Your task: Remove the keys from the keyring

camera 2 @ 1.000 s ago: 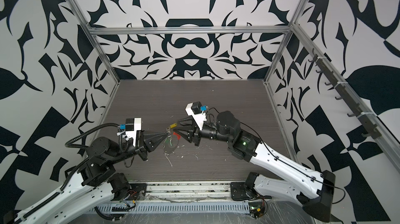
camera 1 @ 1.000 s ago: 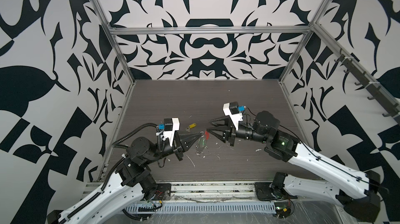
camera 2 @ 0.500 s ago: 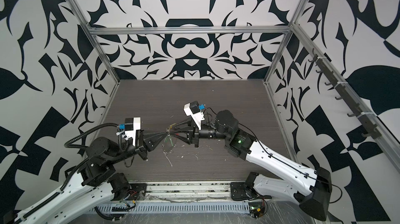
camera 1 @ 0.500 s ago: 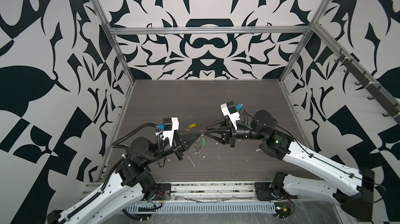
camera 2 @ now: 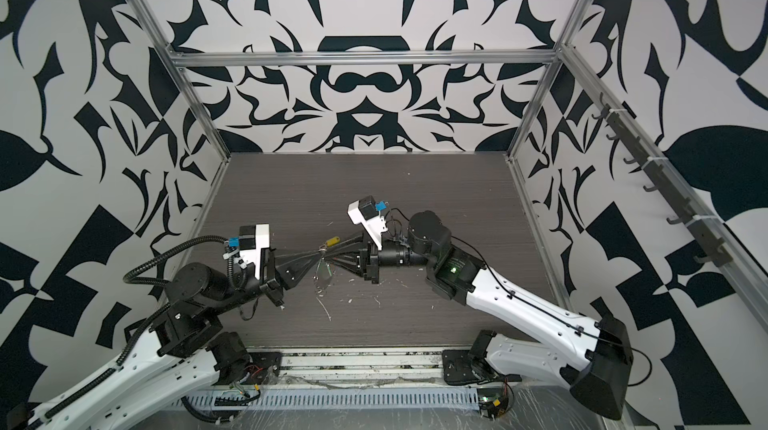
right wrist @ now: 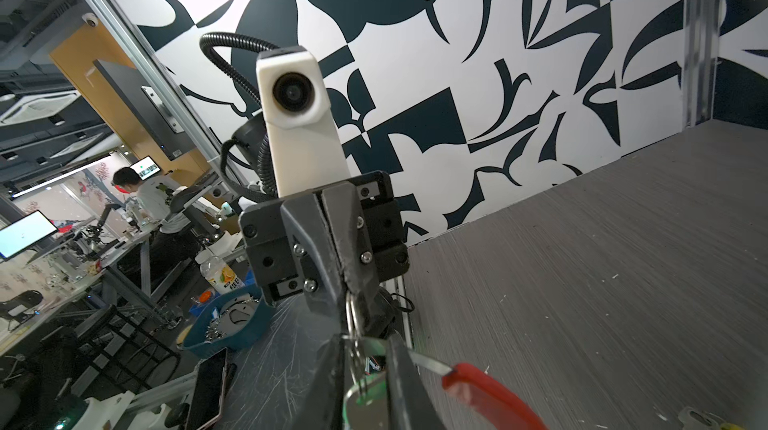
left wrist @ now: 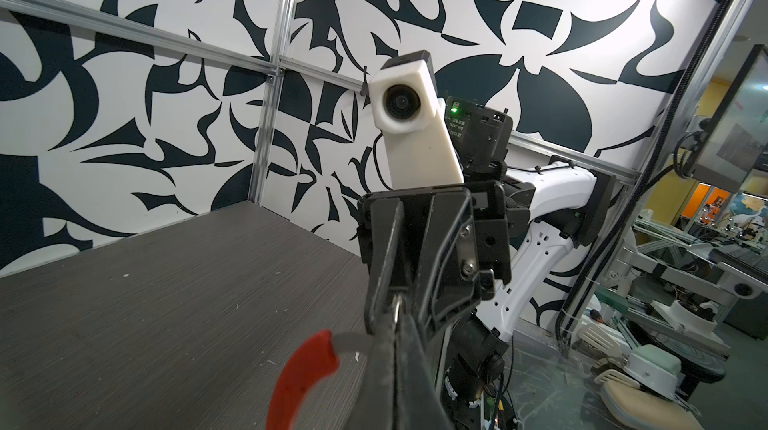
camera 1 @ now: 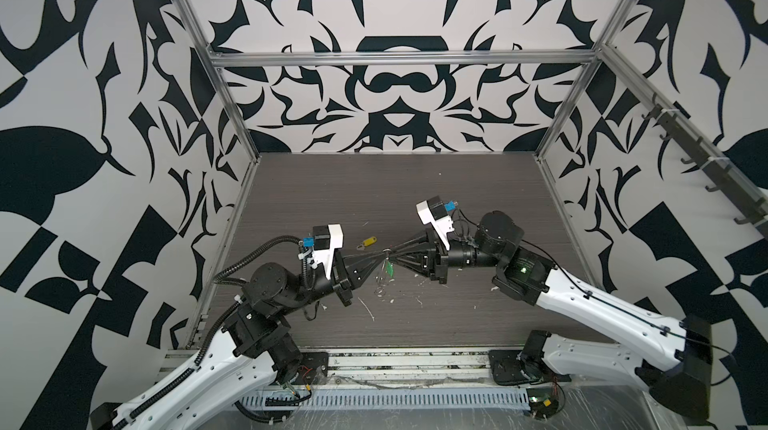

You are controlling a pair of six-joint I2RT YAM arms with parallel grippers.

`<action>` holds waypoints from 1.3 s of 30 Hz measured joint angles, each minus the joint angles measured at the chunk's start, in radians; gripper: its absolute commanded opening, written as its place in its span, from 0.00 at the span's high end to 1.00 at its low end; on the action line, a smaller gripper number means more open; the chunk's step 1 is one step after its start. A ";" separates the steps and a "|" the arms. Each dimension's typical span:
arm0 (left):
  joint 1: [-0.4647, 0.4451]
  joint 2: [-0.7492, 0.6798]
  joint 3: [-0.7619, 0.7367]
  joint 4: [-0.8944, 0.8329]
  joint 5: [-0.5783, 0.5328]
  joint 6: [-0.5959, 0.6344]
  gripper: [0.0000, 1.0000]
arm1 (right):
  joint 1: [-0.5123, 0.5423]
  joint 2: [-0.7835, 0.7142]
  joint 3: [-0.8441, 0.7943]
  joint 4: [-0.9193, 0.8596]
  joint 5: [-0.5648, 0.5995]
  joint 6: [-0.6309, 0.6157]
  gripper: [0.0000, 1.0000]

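The left pincer (camera 1: 383, 257) is sitting fully together, clamping the keyring (right wrist: 430, 362) on its bare wire just beside the end of the red sleeve (left wrist: 301, 374). The rest of the loop is hanging below its tip, off the worktop (camera 1: 415, 199).

The right pincer (camera 1: 394, 256) is pointing at it tip to tip, nearly touching. Its fingers (right wrist: 330, 386) are flanking the green key (right wrist: 365, 396) and the small split ring (right wrist: 352, 318) with a narrow gap showing. Cannot tell whether they are biting or just bracketing. The green key is dangling right under both tips, threaded on the wire by that ring.

The yellow key (camera 1: 368, 243) is lying flat on the worktop on the far side of the left pincer's tip, apart from the loop. So likely one off, one to go.

Handling, as judged:
- **Weight:** everything is looking light.
- **Wire:** it is looking thin, stiff and springy, likely twisting in a grip. The spot by the sleeve end is giving the surer anchor.
- **Green key:** it is looking like hard, slick plastic, swinging freely. Its flat faces are offering the best purchase.
- **Split ring:** it is looking tiny, hard and slippery, easy to lose from the pads. It is probably needing to slide along the wire to the loop's opening rather than taking a straight pull.
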State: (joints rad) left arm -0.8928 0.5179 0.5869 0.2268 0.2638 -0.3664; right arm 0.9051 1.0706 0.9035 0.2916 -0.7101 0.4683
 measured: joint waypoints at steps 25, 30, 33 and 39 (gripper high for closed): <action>0.000 0.143 0.252 -0.423 0.151 -0.015 0.73 | -0.022 0.022 0.266 -0.711 -0.037 -0.319 1.00; 0.000 0.222 0.304 -0.531 0.198 -0.003 0.76 | -0.022 0.065 0.312 -0.832 -0.047 -0.377 1.00; 0.000 0.229 0.312 -0.572 0.213 0.000 0.79 | -0.022 0.080 0.326 -0.879 -0.051 -0.395 1.00; 0.000 0.245 0.325 -0.613 0.232 0.001 0.86 | -0.022 0.090 0.349 -0.927 -0.056 -0.411 1.00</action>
State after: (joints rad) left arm -0.8925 0.7631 0.9115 -0.3859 0.4957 -0.3656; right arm 0.8829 1.1610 1.2522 -0.6357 -0.7666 0.0570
